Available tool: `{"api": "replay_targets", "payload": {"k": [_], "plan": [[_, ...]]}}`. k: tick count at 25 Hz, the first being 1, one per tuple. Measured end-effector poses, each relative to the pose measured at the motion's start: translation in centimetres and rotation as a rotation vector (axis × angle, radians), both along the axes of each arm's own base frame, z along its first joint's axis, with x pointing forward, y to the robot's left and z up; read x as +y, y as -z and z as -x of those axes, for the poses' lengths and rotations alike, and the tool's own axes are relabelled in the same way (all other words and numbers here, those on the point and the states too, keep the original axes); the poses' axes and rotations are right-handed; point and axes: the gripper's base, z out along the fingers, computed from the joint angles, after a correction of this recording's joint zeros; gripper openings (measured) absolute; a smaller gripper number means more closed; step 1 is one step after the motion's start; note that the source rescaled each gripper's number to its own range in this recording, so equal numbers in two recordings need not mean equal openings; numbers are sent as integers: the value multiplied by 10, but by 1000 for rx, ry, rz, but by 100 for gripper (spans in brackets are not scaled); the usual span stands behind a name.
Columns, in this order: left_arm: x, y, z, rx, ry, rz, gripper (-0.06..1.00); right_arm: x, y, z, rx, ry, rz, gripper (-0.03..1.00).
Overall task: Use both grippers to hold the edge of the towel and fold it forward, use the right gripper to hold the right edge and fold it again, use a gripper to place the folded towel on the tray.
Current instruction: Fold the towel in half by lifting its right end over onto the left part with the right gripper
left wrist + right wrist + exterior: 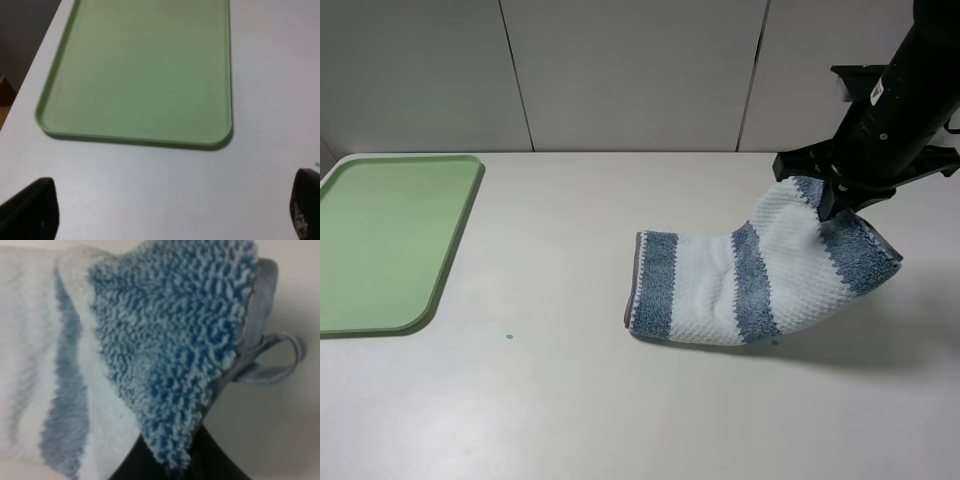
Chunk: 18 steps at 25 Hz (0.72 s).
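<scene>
The striped towel (740, 285) lies folded on the white table, right of the middle. My right gripper (830, 205) is shut on its right edge (865, 250) and lifts that blue-grey end off the table, so the towel bends up to the right. In the right wrist view the blue terry end (170, 340) fills the frame, with its grey hem and hanging loop (280, 360) beside it. The pale-green tray (380, 240) sits at the far left, with nothing on it. My left gripper (170, 215) hangs open over the table just short of the tray (135, 75); its fingertips (35, 210) show at the frame's corners.
A small green dot (508, 337) marks the table between the tray and the towel. A pale panelled wall (630, 70) stands behind the table. Bare table surface lies between the tray and the towel and in front of them.
</scene>
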Motion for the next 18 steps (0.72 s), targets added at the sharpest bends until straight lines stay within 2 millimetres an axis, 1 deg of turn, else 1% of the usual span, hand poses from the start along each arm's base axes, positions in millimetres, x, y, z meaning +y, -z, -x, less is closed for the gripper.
{"api": "replay_targets", "payload": {"k": [11, 18], "plan": [[0, 0, 0, 0, 0, 0, 90, 39, -2, 11, -63, -41, -26, 5], [0, 0, 0, 0, 0, 0, 90, 63, 11, 12, -66, -42, -27, 5]]}}
